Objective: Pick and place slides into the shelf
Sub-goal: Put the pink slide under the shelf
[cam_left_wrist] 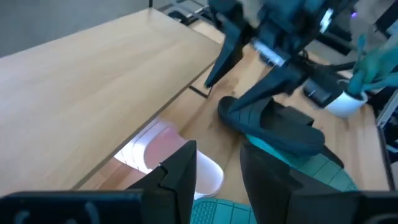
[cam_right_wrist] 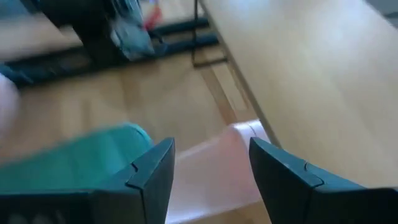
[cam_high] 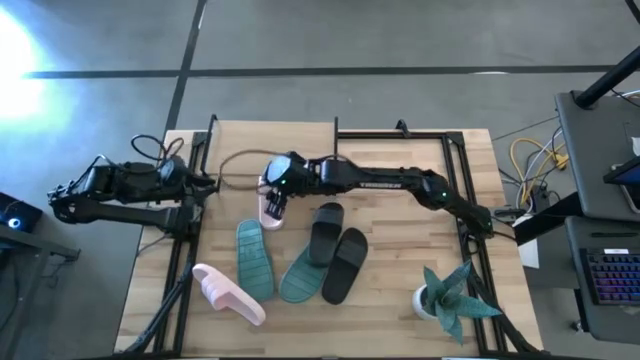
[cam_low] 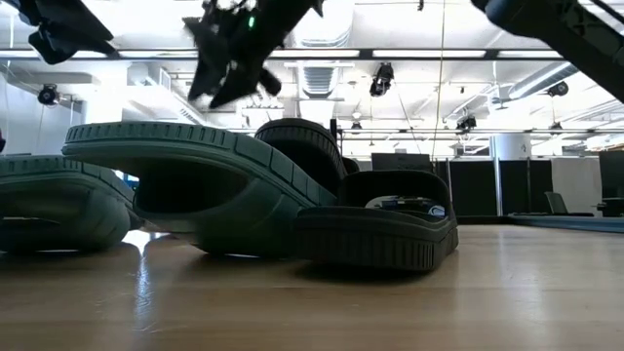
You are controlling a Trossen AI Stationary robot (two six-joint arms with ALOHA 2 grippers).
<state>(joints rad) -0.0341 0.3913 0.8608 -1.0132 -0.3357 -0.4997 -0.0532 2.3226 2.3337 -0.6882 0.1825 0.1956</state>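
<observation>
Six slides show: one pale pink slide [cam_high: 271, 203] half tucked under the shelf [cam_high: 300, 150] edge, the other pink slide [cam_high: 229, 294] near the bench [cam_high: 400, 300] front, two teal slides [cam_high: 254, 258] and two black slides [cam_high: 335, 250] between. Right hand [cam_high: 276, 205] hangs just above the tucked pink slide, fingers spread, gripping nothing. Left hand [cam_high: 207, 183] waits released beside the shelf's left end.

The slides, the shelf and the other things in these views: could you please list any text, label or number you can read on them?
No readable text in any view.
Slides: pink, teal, black, no legible marking.
Shelf: plain wood.
Keyboard: keys too small to read.
</observation>
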